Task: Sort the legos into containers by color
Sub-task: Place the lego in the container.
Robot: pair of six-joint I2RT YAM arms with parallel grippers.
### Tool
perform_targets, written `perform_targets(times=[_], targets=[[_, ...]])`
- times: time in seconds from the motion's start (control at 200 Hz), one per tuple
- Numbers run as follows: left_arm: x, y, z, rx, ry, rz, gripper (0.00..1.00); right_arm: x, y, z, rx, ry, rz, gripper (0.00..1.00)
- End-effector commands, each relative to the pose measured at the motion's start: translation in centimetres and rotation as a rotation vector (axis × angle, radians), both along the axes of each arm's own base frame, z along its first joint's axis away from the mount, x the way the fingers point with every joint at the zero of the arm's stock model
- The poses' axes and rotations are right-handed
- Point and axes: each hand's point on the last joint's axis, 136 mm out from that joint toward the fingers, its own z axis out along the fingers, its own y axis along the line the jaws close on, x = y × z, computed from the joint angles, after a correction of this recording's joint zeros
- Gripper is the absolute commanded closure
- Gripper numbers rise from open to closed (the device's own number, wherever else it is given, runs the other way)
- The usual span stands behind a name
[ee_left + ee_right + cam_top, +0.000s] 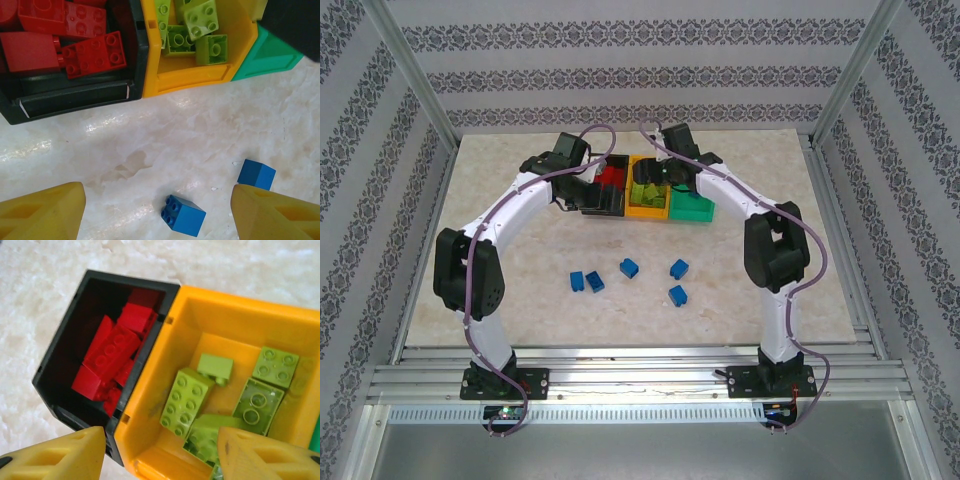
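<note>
Red legos (pixel 92 52) and lime legos (pixel 182 400) sit binned, so my left fingers (pixel 40 212) and right fingers (pixel 260 455) gape empty, ready for the blue legos (pixel 183 215) mid-surface.

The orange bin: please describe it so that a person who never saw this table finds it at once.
At the far side of the marble table, three bins stand in a row. The orange bin is the middle one, between the black bin on its left and the green bin on its right. It alone holds lime bricks.
</note>
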Motion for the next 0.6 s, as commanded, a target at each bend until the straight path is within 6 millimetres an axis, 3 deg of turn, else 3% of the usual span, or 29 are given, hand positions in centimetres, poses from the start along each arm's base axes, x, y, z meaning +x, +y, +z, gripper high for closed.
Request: perform_targets(times=[0.0, 0.275, 0.465, 0.595], targets=[[-0.1, 0.8, 1.1, 0.016, -0.034, -0.003, 0.23, -2.0, 0.5, 0.8, 0.015, -0.009, 0.037, 0.38], [-0.2, 0.0, 0.6, -0.023, 0.002, -0.020, 0.22, -10.0, -0.8, 0.2, -0.051, -0.041, 0.122, 0.38], [-0.3, -0.6, 0.2, -0.056, 0.026, -0.029, 0.22, -16.4, -3.8, -2.8, -0.122, 0.045, 0.139, 0.38], [-0.3, -0.9, 0.2, -0.073, 0.033, -0.029, 0.22, -19.5, -5.8, -4.8, -0.159, 0.109, 0.124, 0.38]])
